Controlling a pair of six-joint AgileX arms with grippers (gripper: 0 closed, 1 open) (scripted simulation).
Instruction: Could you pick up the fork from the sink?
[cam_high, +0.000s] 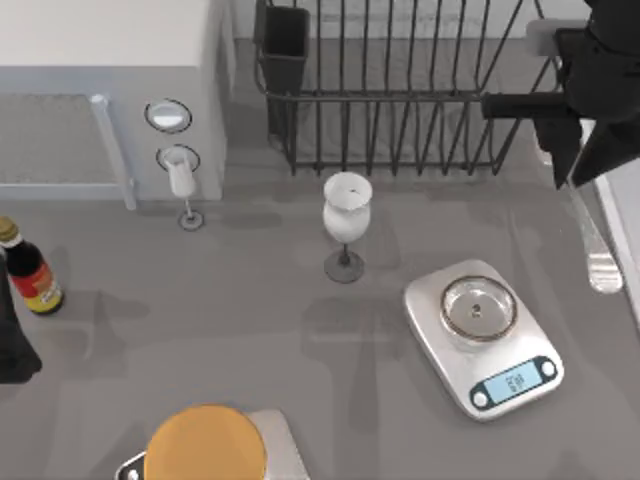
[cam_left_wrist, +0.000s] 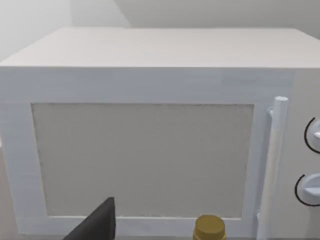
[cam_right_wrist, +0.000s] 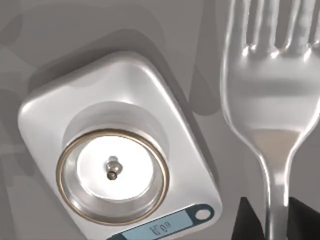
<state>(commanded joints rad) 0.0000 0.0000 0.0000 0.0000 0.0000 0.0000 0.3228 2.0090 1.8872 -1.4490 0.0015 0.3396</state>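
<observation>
Fork (cam_right_wrist: 267, 125): clamped by its handle in right end effector (cam_high: 572, 165), raised at desk's (cam_high: 250, 310) right edge beside scale (cam_high: 483, 335). Left end effector (cam_high: 15, 345): parked far left by microwave (cam_high: 100, 90); grip undeterminable.

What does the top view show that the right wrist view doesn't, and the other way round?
Top view's extras: microwave, rack, glass, bottle, and the left arm parked at the left edge. Right wrist view's extras: the fork tines up close, and the right claw fingers flanking its handle. Shared: fork, scale, grey table.
</observation>
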